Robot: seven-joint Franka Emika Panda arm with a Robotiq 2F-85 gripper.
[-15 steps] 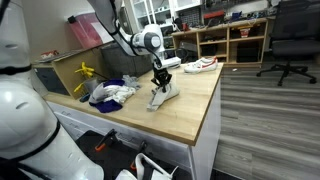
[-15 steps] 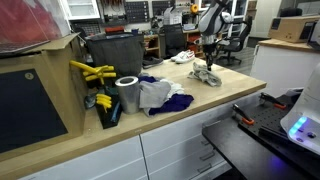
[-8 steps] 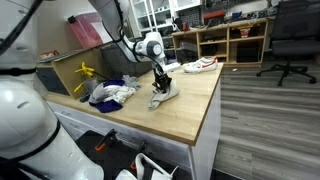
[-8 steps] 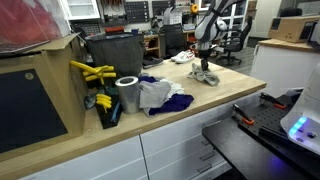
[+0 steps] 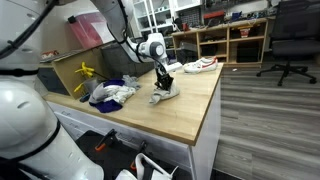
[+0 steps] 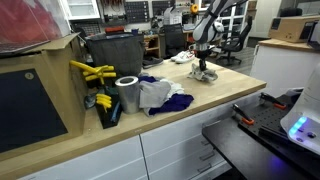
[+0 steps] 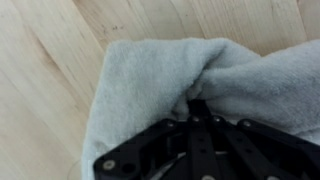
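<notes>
Lowered slightly, it seems, the claw (image 5: 164, 81) stays clamped on the grey towel (image 7: 140, 75).

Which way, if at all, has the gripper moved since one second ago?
Yes, slightly. In an exterior view the gripper, shut on the grey towel, has shifted left along the wooden table, toward the white shoe.

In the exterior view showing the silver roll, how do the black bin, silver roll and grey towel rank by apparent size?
1. black bin
2. silver roll
3. grey towel; it lies farthest from the camera, so its true size is unsure.
</notes>
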